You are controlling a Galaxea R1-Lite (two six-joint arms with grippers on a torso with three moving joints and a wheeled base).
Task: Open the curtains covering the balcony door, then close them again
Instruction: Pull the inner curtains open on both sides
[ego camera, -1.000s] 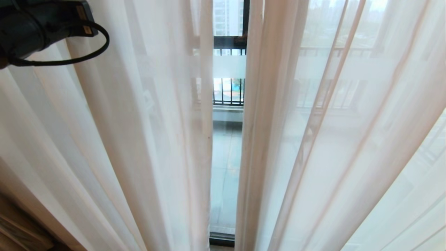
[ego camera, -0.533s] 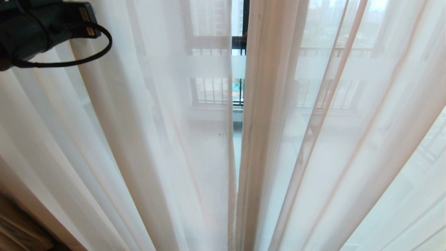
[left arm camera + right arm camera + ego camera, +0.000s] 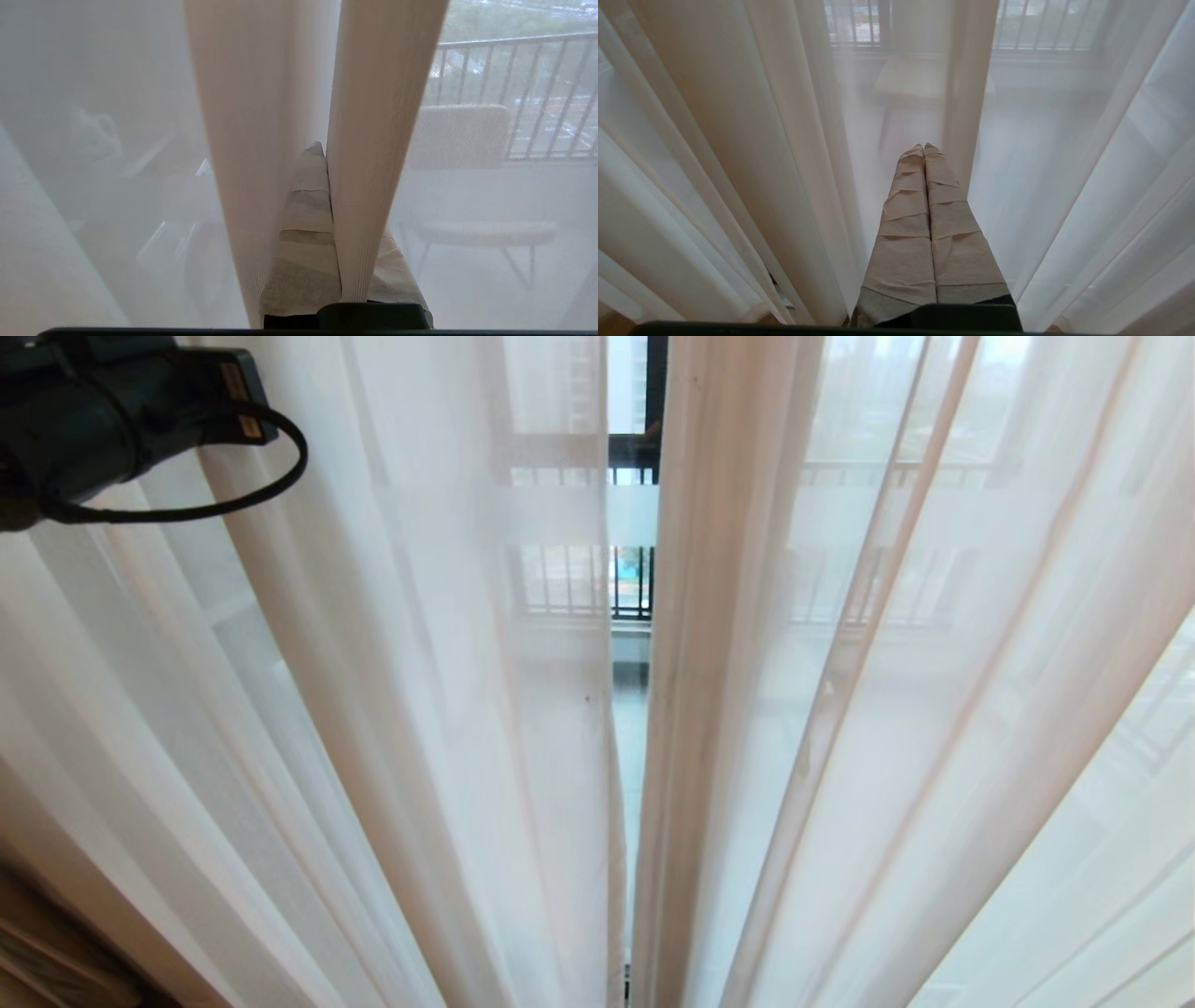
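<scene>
Left gripper (image 3: 322, 154), fingers together, pinches a fold of the curtains (image 3: 392, 709); I see balcony door (image 3: 633, 513) glass at twelve o'clock.

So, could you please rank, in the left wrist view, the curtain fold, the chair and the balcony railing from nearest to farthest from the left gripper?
1. The curtain fold lies right over the shut left gripper, against its fingers.
2. The chair stands beyond the sheer fabric, out on the balcony.
3. The balcony railing runs behind the chair, farthest out.
</scene>
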